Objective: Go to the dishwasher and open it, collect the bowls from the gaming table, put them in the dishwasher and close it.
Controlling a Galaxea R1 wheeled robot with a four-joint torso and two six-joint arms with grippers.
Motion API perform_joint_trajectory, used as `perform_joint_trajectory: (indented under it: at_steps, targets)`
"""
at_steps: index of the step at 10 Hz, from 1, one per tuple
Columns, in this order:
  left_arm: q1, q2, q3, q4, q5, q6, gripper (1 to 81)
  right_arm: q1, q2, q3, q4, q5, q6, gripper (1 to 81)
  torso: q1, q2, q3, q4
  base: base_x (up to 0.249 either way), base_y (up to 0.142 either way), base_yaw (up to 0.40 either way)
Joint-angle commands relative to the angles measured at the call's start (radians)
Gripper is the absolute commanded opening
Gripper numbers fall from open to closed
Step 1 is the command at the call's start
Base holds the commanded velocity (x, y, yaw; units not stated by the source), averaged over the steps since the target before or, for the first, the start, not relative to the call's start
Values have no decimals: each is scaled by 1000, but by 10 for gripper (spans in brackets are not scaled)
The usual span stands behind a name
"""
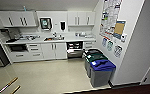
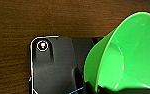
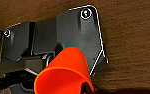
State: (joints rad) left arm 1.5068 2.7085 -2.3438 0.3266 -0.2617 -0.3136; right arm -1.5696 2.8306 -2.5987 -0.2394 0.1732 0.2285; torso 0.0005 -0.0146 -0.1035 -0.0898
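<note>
Close against the left wrist camera: translucent bright green plastic bowl (image 2: 131,50), tilted, hollow side toward the lens, lower rim caught in the left gripper (image 2: 101,89), which grips it. Behind it, dark brown wood-grain floor (image 2: 41,17).

Close against the right wrist camera: small bright orange plastic bowl (image 3: 63,75), tipped on its side, mouth angled away from the dark base plate, rim clamped by the right gripper (image 3: 87,87). Same brown wood-grain surface behind.

Farther off, from the head camera: kitchenette across a pale, glossy floor (image 1: 48,75). Built-in under-counter dishwasher (image 1: 74,49) standing open, dark interior and racks on show, steel front lowered below the opening. Set under the white counter (image 1: 66,39), with white cupboard doors (image 1: 54,50) on one side and narrow white drawers (image 1: 88,45) on the other. Sink (image 1: 53,38) on the counter, slightly off to the side of the dishwasher. White wall cupboards (image 1: 81,18) above. Near the dishwasher, along the poster-covered wall (image 1: 111,17), grey bin with green lid (image 1: 94,58) and, just beside it and closer to the camera, grey bin with blue lid (image 1: 102,66). Well apart from both bowls, the open dishwasher.
</note>
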Motion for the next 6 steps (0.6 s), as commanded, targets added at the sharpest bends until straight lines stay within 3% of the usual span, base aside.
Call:
perform_joint_trajectory:
  at_steps: [1, 6]
  targets:
    - [-36, -21, 12, 15, 30, 4, 10, 36, -18, -4, 2, -47, 2, 10, 0, 0, 0, 0, 179, 0, 0]
    - [-36, -25, 14, 15, 10, 2, 10, 39, -20, -4, 2, -50, 2, 10, 0, 0, 0, 0, 155, 0, 0]
